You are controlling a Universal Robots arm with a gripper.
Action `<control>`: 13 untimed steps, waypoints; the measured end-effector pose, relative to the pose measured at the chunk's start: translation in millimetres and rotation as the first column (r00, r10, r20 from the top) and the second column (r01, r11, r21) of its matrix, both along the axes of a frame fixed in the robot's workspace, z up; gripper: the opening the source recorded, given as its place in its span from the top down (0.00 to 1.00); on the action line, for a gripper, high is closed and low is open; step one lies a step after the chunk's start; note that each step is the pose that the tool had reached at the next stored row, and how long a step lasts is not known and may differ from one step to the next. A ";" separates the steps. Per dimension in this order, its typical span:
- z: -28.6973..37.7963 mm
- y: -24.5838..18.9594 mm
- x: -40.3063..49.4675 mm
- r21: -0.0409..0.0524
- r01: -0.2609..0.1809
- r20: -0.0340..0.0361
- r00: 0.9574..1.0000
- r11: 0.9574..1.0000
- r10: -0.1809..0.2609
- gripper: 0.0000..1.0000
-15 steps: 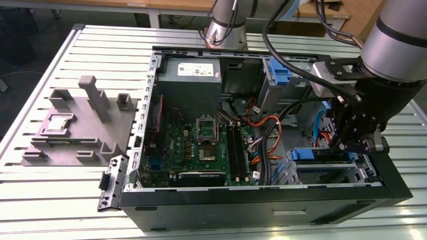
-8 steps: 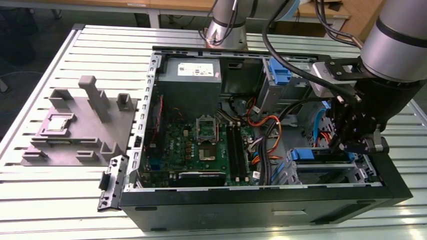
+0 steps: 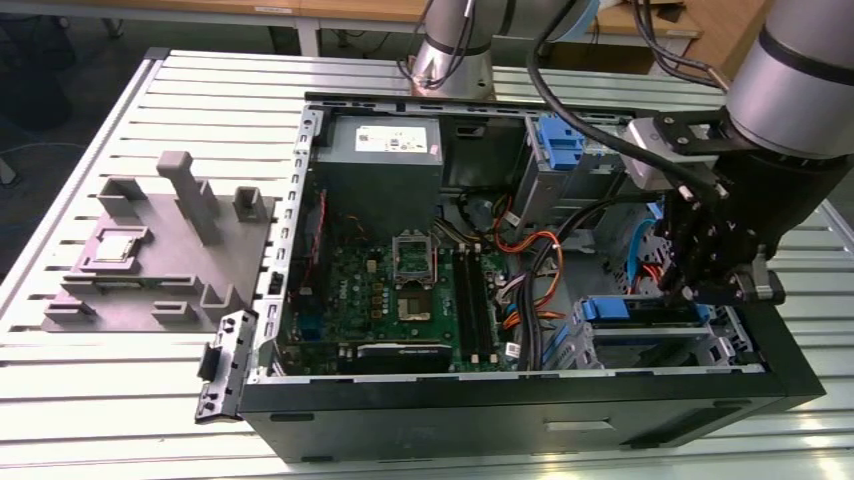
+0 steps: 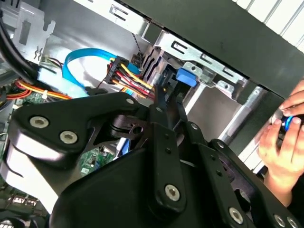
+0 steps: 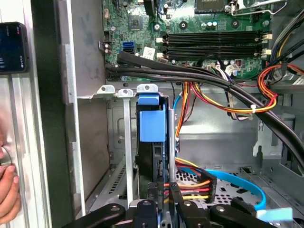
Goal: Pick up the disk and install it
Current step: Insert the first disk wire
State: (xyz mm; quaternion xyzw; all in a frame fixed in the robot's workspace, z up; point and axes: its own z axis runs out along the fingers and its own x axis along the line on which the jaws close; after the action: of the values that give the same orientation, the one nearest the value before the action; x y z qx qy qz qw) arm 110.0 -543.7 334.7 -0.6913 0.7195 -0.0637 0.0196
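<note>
Sits in the drive bay of the open computer case (image 3: pixel 534 400), at the end of the case nearest the counter (image 3: pixel 160 400) edge on the exterior view's right: the disk (image 5: pixel 152 124), marked by its blue frame. Stands on edge there between the bay's metal rails, long axis running straight away from the jaws and deeper into the bay, as seen in the first wrist view. Lies directly ahead of the gripper (image 5: pixel 164 190), in line with it and just beyond its tip, among red, yellow and orange cables. Cannot tell whether the jaws are clamped on the disk's near edge or merely set close to it. Rests outside the case wall, by the counter's slats: a person's hand (image 5: pixel 5 190). Nothing legible on the white sticker of the power supply (image 3: pixel 387 138).
</note>
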 end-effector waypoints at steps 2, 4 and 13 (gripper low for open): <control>5.2 0.0 0.0 0.000 0.000 -0.001 1.000 1.000 0.000 0.76; 9.4 0.0 0.0 0.001 0.000 -0.003 1.000 1.000 0.000 0.76; 12.4 0.0 0.2 0.001 0.000 -0.006 1.000 1.000 0.000 0.90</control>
State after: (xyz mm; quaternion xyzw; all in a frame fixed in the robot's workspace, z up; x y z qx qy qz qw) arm 110.2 -543.7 347.1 -0.6914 0.7196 -0.0613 0.0177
